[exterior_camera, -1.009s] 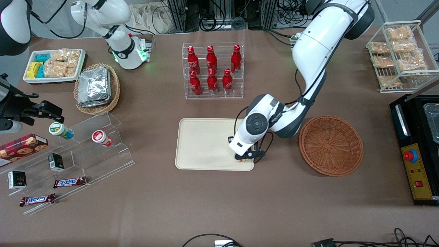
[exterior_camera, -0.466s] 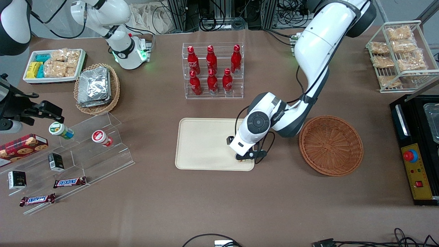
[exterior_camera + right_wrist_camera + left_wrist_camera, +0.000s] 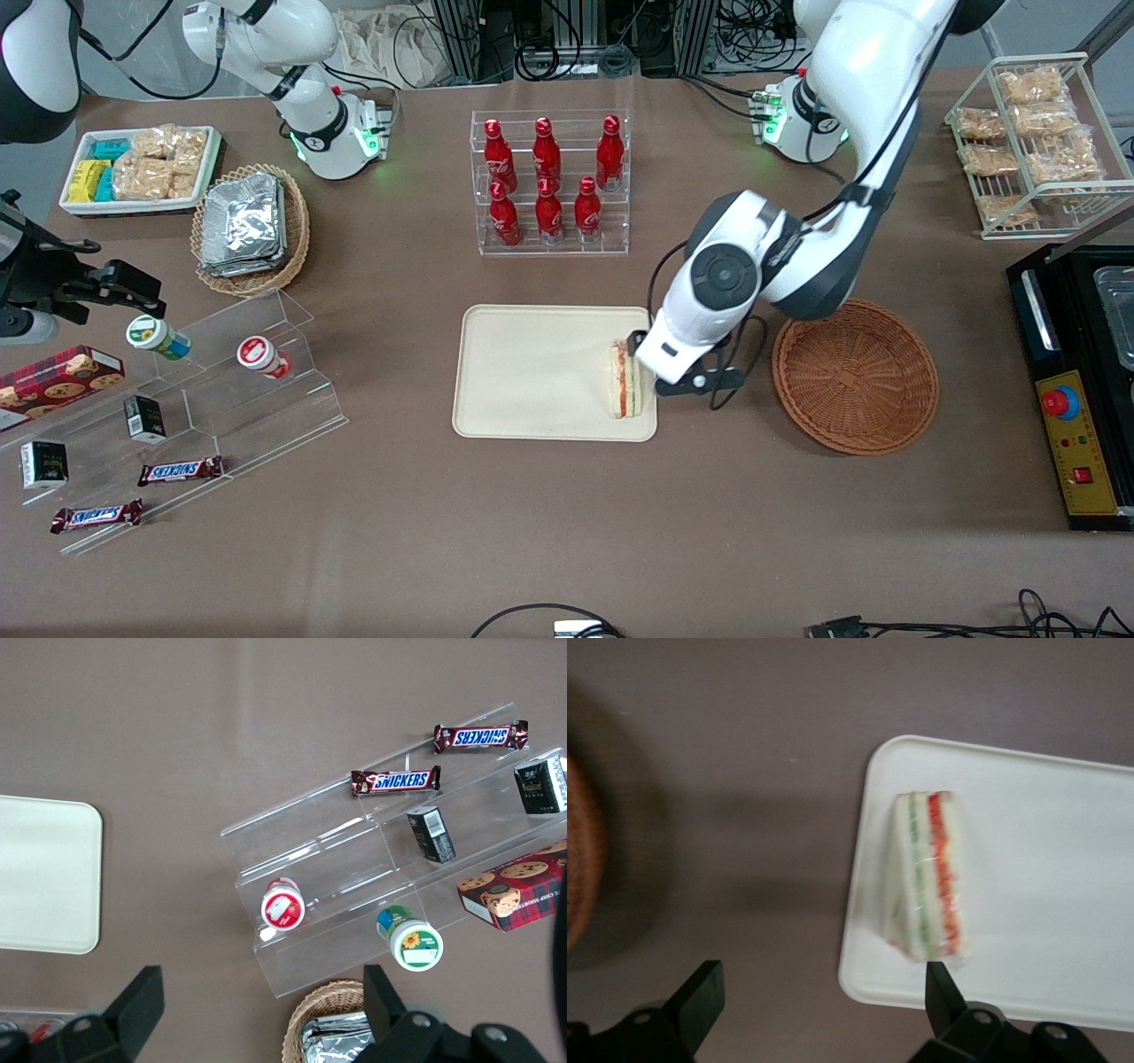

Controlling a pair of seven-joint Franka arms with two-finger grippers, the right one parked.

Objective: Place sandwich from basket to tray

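The sandwich (image 3: 625, 379), a wrapped wedge with red and green layers, lies on the cream tray (image 3: 532, 372), along the rim that faces the basket. In the left wrist view the sandwich (image 3: 930, 873) rests free on the tray (image 3: 1045, 904), with nothing gripping it. My gripper (image 3: 698, 383) hangs above the brown table between tray and basket, and it is open and empty (image 3: 822, 992); one fingertip (image 3: 943, 985) shows over the tray's corner. The reddish-brown wicker basket (image 3: 855, 377) stands empty beside the tray, and its blurred rim (image 3: 580, 859) shows in the wrist view.
A clear rack of red bottles (image 3: 549, 182) stands farther from the front camera than the tray. A black control box (image 3: 1072, 390) and a wire rack of snack bags (image 3: 1032, 142) sit at the working arm's end. A stepped acrylic stand (image 3: 221, 381) lies toward the parked arm's end.
My gripper has let go of the sandwich, risen off the tray and moved toward the basket. The sandwich, hidden under the gripper before, now lies in plain view.
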